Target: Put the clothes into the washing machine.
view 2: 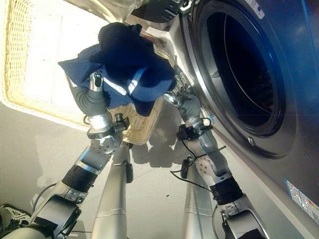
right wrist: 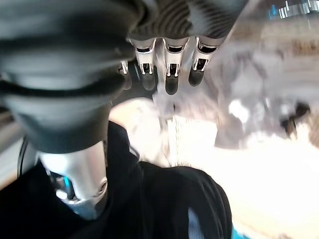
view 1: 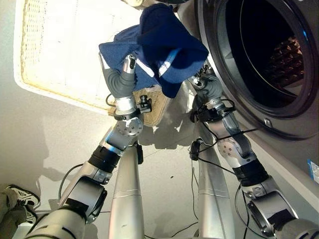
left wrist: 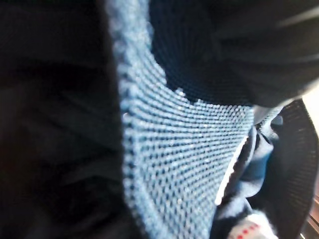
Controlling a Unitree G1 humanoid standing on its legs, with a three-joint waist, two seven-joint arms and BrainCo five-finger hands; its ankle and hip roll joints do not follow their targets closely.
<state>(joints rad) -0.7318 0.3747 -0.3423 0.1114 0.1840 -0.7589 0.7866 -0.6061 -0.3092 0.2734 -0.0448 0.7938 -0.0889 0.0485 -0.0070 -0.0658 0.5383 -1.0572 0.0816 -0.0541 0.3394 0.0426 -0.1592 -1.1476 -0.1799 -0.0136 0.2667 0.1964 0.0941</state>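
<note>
While my left hand (view 1: 124,74) grips the soft, limp navy-blue knitted garment (view 1: 154,45) above the woven wicker basket (view 1: 60,55), my right hand (right wrist: 164,69), fingers straight, is open and empty beside its drooping right edge near the grey washing machine's round door opening (view 1: 264,55).

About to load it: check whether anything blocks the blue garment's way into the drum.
Nothing visible does. The blue garment is held up over the wicker basket by the left hand alone, beside the washing machine's open drum mouth.

washer drum (view 1: 264,55) open, basket (view 1: 60,55) beside
</note>
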